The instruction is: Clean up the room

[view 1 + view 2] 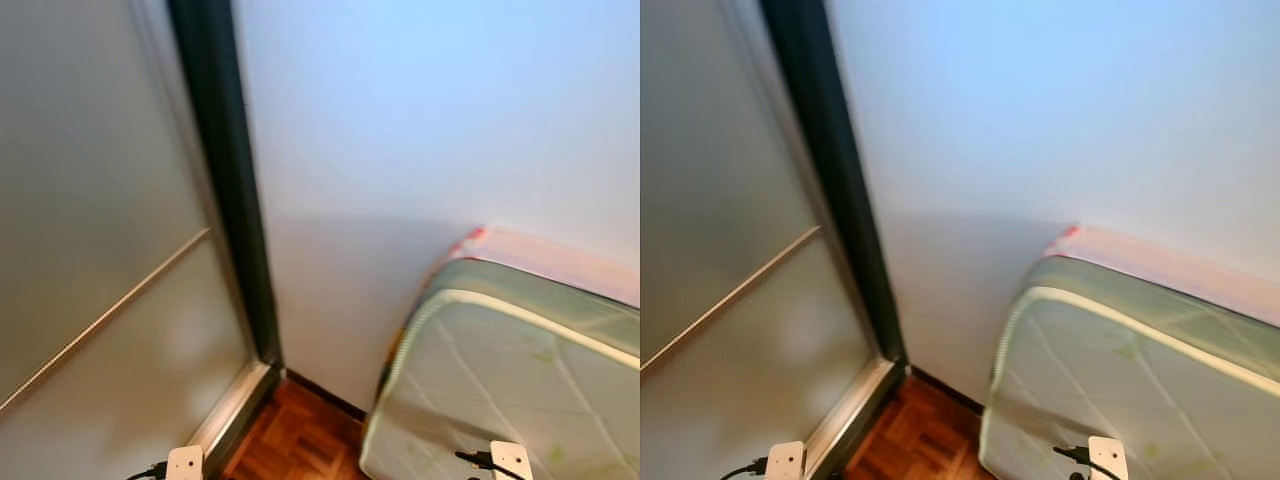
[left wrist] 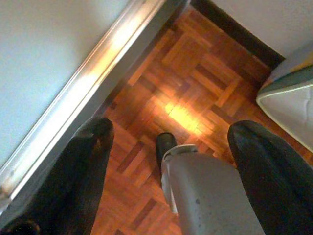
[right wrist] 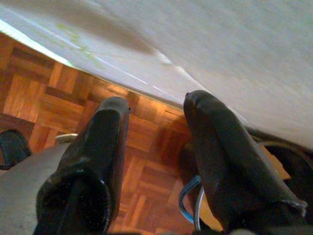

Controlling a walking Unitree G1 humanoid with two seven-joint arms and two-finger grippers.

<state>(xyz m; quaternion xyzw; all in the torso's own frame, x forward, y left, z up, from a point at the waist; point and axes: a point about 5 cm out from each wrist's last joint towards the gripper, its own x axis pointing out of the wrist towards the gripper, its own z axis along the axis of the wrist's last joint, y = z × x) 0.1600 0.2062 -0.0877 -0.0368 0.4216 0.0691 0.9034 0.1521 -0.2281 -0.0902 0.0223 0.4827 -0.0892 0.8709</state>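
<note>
Parquet floor (image 2: 195, 83) of reddish-brown wood ran between a frosted sliding door (image 1: 100, 260) with a dark frame (image 1: 225, 180) on the robot's left and a quilted mattress (image 1: 500, 370) on its right, the mattress propped on edge against the white wall (image 1: 430, 130); the left tool (image 2: 166, 147) hung low over the floor beside the door's metal track (image 2: 83, 83), its two black fingers spread wide and holding nothing; the right tool (image 3: 156, 142) hung just beside the mattress, fingers parted and empty, a blue cable (image 3: 188, 196) below it.
</note>
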